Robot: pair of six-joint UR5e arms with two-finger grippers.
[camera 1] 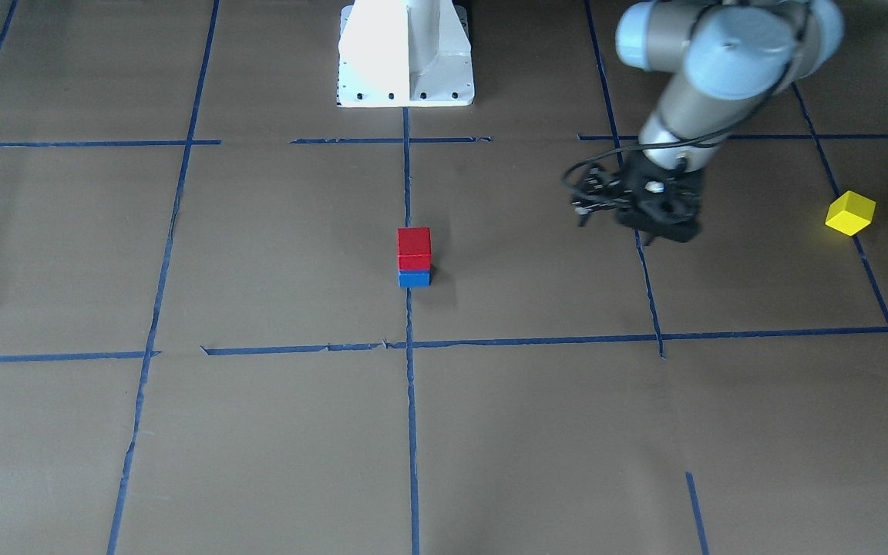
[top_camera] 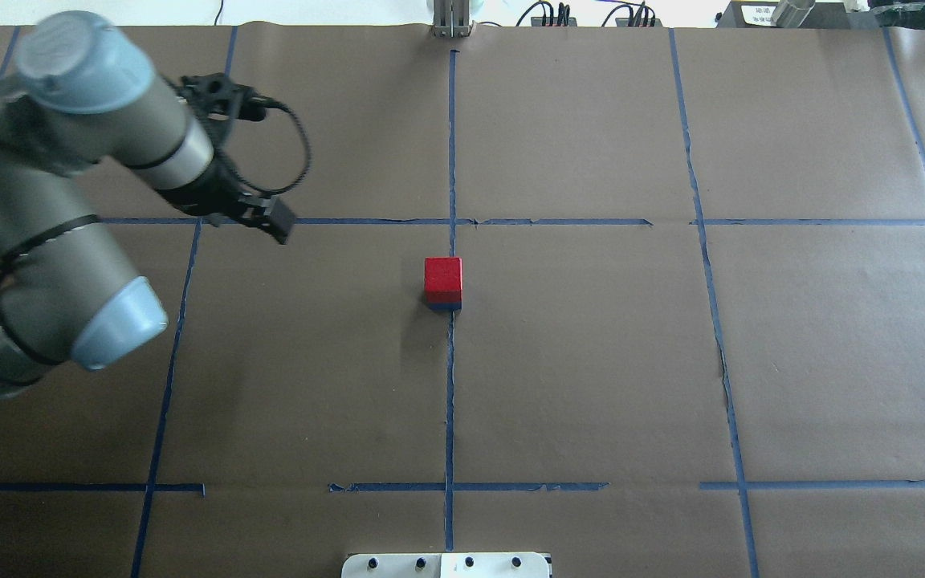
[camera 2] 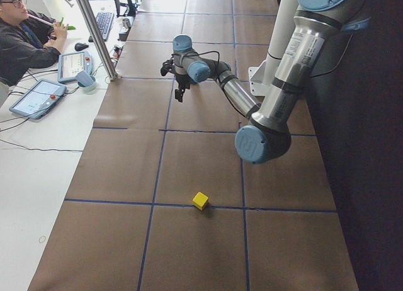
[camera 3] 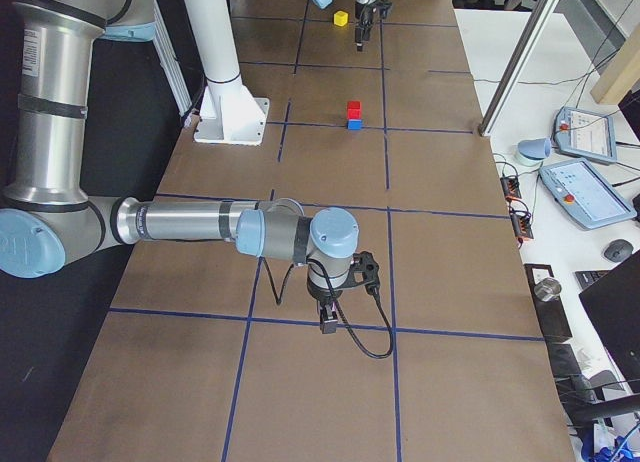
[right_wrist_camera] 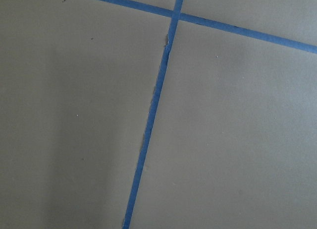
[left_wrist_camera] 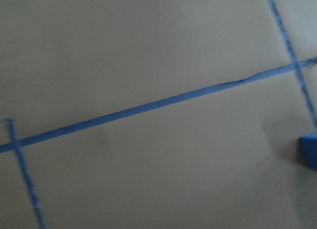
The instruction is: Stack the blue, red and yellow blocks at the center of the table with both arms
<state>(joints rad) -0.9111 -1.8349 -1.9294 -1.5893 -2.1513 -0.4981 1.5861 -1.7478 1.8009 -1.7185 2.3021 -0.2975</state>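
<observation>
Left gripper (top_camera: 278, 222) hangs over bare table (camera 1: 536, 432) with nothing in it, since all three blocks sit elsewhere; as for its fingers, I cannot tell whether they are spread or closed. On its inner side, towards the middle of the table, the red block (camera 1: 414, 240) rests squarely on the blue block (camera 1: 414, 278). On its outer side, well apart, the yellow block (camera 1: 850, 213) lies alone, turned corner-on to the blue tape lines (camera 1: 410, 401). That turn looks like the first hazard. If the fingers come down in line with the tape, they would likely pinch the yellow block across its corners, and it could twist, skid away or sit crooked in the grip. The second hazard is at the stack, which is already two high on a small base. A carried block arriving too low or off centre could knock the red block off or topple both, and letting go of a tilted block may send it sliding off the top. Right gripper (camera 3: 327, 322) hangs far beyond the stack from the left one. It shows only in a side view, so I cannot tell its state, and from there it seems to pose no risk of collision
</observation>
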